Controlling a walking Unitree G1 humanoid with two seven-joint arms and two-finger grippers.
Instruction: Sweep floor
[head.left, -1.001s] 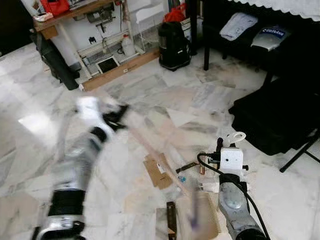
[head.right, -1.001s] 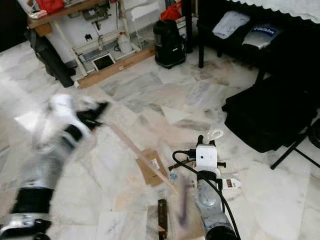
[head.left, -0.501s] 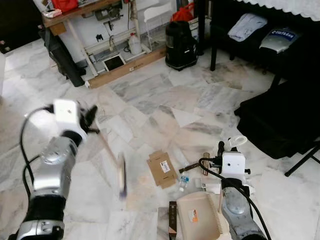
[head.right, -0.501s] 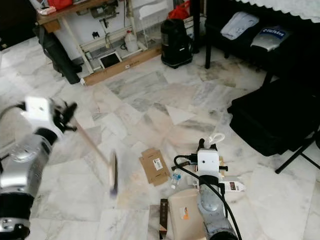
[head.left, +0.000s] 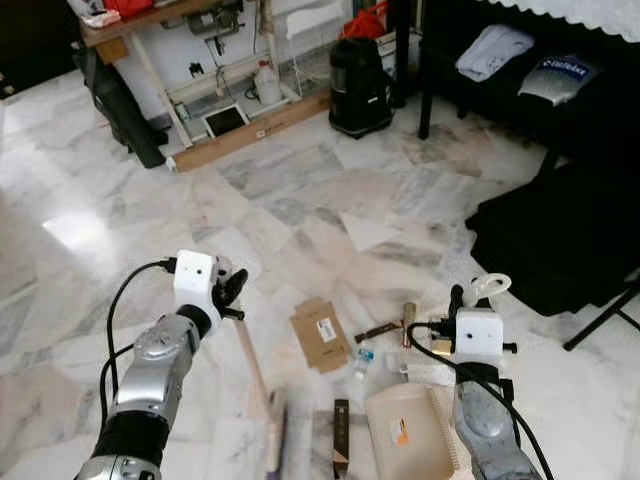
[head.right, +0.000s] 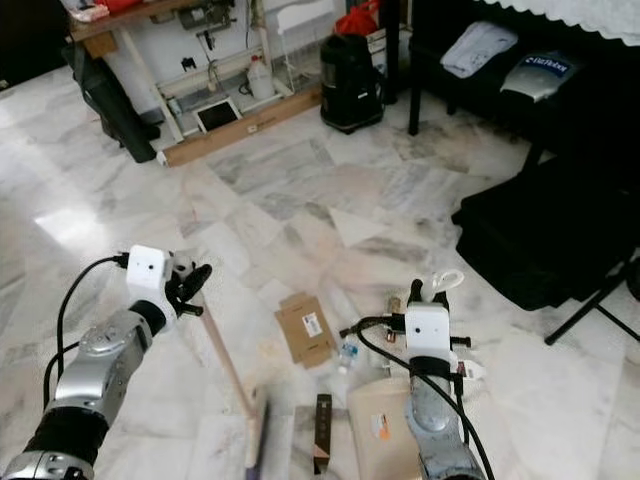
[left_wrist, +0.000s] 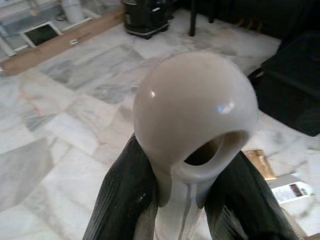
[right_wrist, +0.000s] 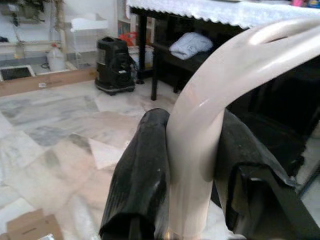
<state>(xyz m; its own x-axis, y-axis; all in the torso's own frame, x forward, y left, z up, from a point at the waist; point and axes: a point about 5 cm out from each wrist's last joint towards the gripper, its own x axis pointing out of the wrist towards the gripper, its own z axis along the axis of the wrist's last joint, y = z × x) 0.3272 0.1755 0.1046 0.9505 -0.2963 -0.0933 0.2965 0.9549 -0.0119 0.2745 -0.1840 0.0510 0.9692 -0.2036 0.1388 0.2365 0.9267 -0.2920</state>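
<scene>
The left hand has swung down and in from its raised position out to the left, carrying the broom so its blurred head now sits low on the floor near the flattened cardboard box.

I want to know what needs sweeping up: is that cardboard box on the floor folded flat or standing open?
Folded flat. The cardboard box lies level on the marble floor, flaps spread, label facing up, with no raised sides.
</scene>
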